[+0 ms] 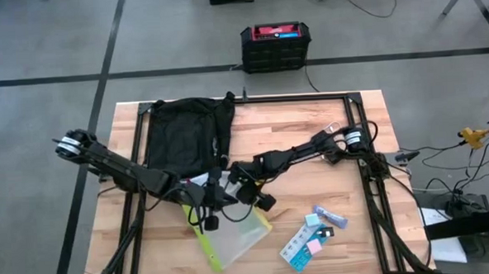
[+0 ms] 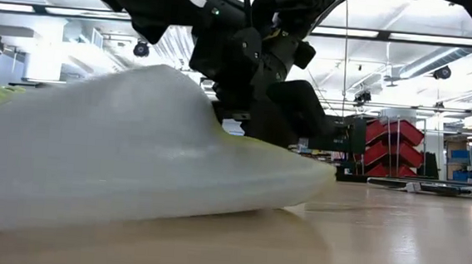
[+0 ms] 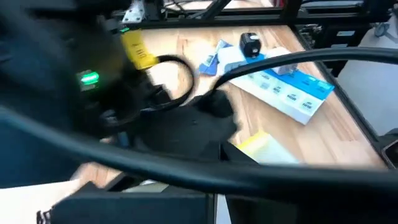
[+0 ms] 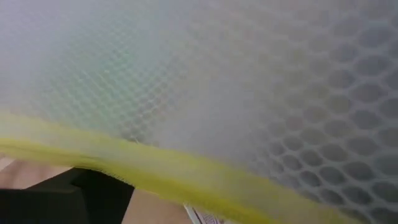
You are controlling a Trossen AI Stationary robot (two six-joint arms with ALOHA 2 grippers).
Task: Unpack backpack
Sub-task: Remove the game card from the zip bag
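table [image 1: 327,142] | backpack [image 1: 182,135] far end | mesh pouch [image 1: 231,237] front | fingers unclear

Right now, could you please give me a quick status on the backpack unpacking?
Both end effectors low over the mesh pouch, fingers obscured. Backpack flat at table's far left. Pill organizer and small items already out, near right.

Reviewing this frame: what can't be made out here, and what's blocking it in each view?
- Left end effector and right end effector: open or shut unreadable; high view too small, cables clutter them.
- Backpack opening and contents: hidden by its own dark fabric and both arms.
- Mesh pouch: fills much of the low view, hiding the table behind it.
- Right wrist view: mostly mesh, blurred.
- Blue pill organizer: lettering illegible, crossed by a cable.
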